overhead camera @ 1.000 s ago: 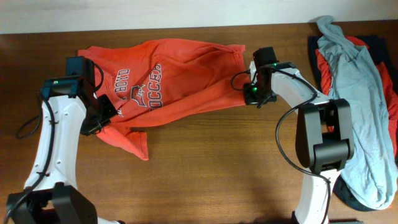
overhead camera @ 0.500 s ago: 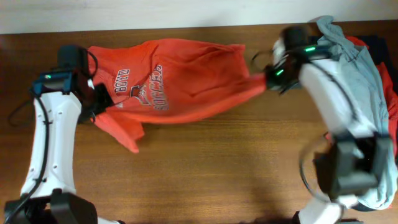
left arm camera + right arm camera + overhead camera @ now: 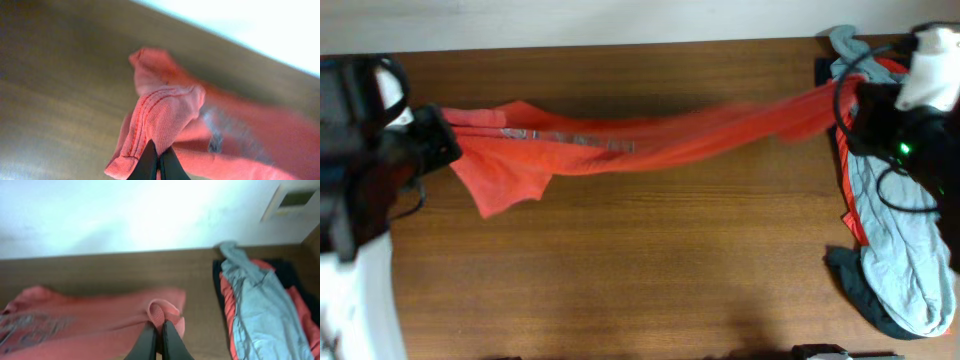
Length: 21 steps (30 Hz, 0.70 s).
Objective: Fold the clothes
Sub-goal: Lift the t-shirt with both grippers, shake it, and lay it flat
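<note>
Left tool (image 3: 159, 161): jaws closed, pinching a stitched hem edge of the orange-red T-shirt (image 3: 620, 148). The cloth bunches in a thick roll just above the tips.
Right tool (image 3: 159, 332): jaws closed on a rolled fold at the opposite end of the same shirt.
Shirt location: strung between the two tools across the far half of the bench (image 3: 640, 270). It runs from the left edge to a point high above the garment pile (image 3: 905, 250) at the right. Motion blur hides whether the middle rests on the bench.
Step in hand (judged): tensioning the shirt so it can be laid out flat for folding.
Technique, tension: hold both grips at equal height. Apply only enough pull to remove slack, because the hem pinch at the left looks shallow and could slip.
Technique, lay-down: lower both ends together toward bare bench. Keep the right end off the pile so no other garment is dragged.
Technique, check: confirm the body spreads wide; at present it is roped.
Shirt appearance: a long, narrow, twisted band. The chest lettering is compressed into a thin, unreadable strip, and one loose flap hangs toward the front near the left tool.
Pile appearance: grey-blue cloth over red and dark layers, all unfolded.
</note>
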{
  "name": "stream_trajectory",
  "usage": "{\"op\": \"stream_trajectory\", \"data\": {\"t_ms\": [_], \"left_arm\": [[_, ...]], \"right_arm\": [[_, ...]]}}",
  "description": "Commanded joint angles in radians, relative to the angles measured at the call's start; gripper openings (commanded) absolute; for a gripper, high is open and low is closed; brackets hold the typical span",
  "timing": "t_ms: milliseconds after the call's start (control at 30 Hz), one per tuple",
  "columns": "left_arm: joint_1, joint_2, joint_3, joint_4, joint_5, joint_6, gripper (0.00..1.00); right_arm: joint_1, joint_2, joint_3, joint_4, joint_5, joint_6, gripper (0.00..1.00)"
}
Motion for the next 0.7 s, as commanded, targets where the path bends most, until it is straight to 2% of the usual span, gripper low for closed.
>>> {"op": "stream_trajectory", "data": {"t_ms": [0, 167, 333, 533, 667], "left_arm": [[0.001, -0.099, 0.081, 0.008, 0.024, 0.016, 0.00], [0.001, -0.211, 0.131, 0.076, 0.002, 0.014, 0.00], [0.001, -0.233, 0.130, 0.127, -0.048, 0.001, 0.00], [0.001, -0.123, 0.121, 0.111, -0.042, 0.001, 0.00], [0.001, 0.057, 0.121, 0.148, -0.027, 0.001, 0.00]], "right_arm": [[-0.001, -0.078, 0.063, 0.002, 0.066, -0.010, 0.04], [-0.001, -0.127, 0.152, 0.002, 0.169, -0.010, 0.04], [-0.001, -0.092, 0.172, -0.005, 0.186, -0.010, 0.04], [-0.001, 0.062, 0.171, -0.074, 0.184, -0.010, 0.04], [0.000, 0.262, 0.171, -0.096, 0.177, -0.010, 0.04]]}}
